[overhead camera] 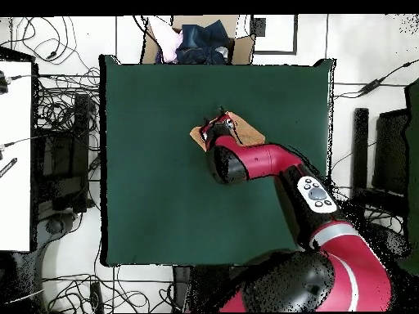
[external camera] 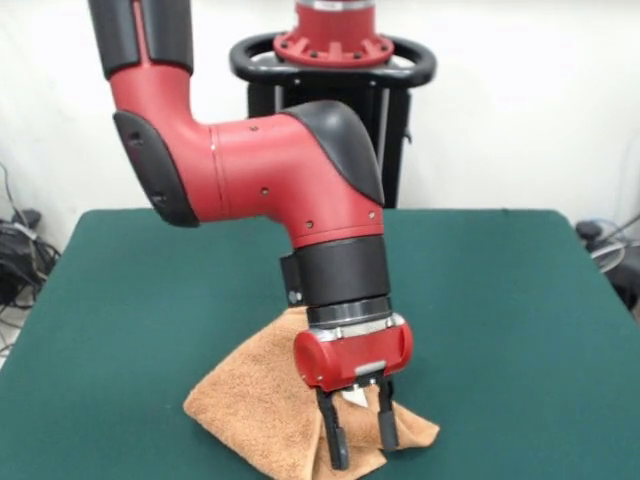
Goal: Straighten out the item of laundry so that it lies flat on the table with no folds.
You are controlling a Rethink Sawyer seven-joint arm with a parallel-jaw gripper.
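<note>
The towel (external camera: 262, 410) lies crumpled on the green table (external camera: 120, 330), at the near side in the front view, and its lower edge is cut off by the picture border. The gripper (external camera: 362, 440) points down into the cloth. Its two black fingers (external camera: 335, 440) stand a little apart with a raised fold between them, but I cannot tell if they really pinch it. In the overhead view the arm (overhead camera: 270, 163) covers part of the towel (overhead camera: 248, 131); a large piece shows to the right of the gripper and a small corner to the left.
</note>
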